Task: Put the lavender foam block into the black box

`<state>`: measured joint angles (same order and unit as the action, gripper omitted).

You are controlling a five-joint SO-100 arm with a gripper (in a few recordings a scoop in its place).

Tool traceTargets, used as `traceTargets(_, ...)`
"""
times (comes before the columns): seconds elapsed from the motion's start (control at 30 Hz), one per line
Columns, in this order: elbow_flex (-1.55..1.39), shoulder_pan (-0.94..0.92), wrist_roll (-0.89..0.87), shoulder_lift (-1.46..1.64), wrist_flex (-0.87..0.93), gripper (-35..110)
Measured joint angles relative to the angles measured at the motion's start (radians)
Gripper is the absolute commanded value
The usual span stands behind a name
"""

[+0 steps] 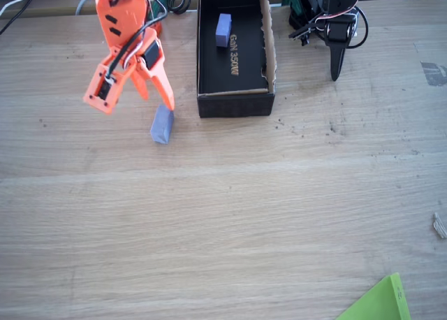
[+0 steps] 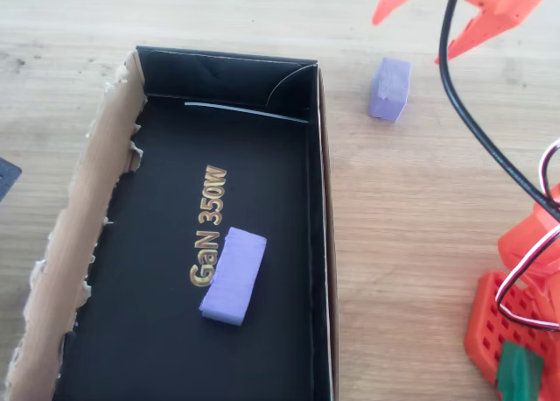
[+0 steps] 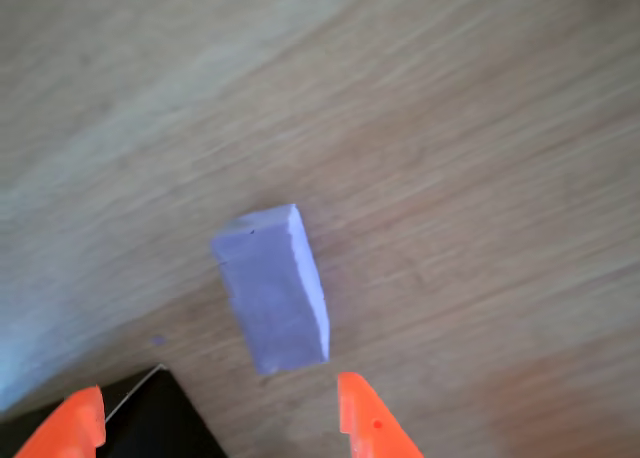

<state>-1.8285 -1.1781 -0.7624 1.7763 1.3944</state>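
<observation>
Orange gripper [image 1: 143, 96] hangs over the wooden table [image 1: 230, 208] with its two fingers spread apart and nothing between them — in the wrist view the fingertips [image 3: 365, 413] frame the lavender foam block [image 3: 275, 288] without touching it. That block lies on the bare wood just beside the black box [image 1: 234, 103], outside its wall, seen in the fixed view [image 1: 161, 124] and in the overhead view [image 2: 388, 87]. A twin lavender block [image 2: 233, 275] lies inside the box on its floor — partly over the gold "GaN 350W" lettering [image 2: 208, 226], with the ragged brown cardboard edge [image 2: 79, 243] along the far side.
</observation>
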Motion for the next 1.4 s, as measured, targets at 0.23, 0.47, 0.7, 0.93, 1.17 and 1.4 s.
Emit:
traceTargets(0.23,0.000,0.000,-0.118,0.000,0.011,30)
traceTargets(0.47,0.000,0.000,-0.209,-0.017,0.011,32)
traceTargets(0.7,0.000,0.002,-0.288,-0.018,0.011,32)
traceTargets(0.93,0.000,0.002,-0.304,-0.018,0.021,34)
traceTargets(1.17,-0.023,0.025,-0.304,-0.035,-0.020,35)
traceTargets(1.4,-0.043,0.026,-0.304,-0.037,-0.037,36)
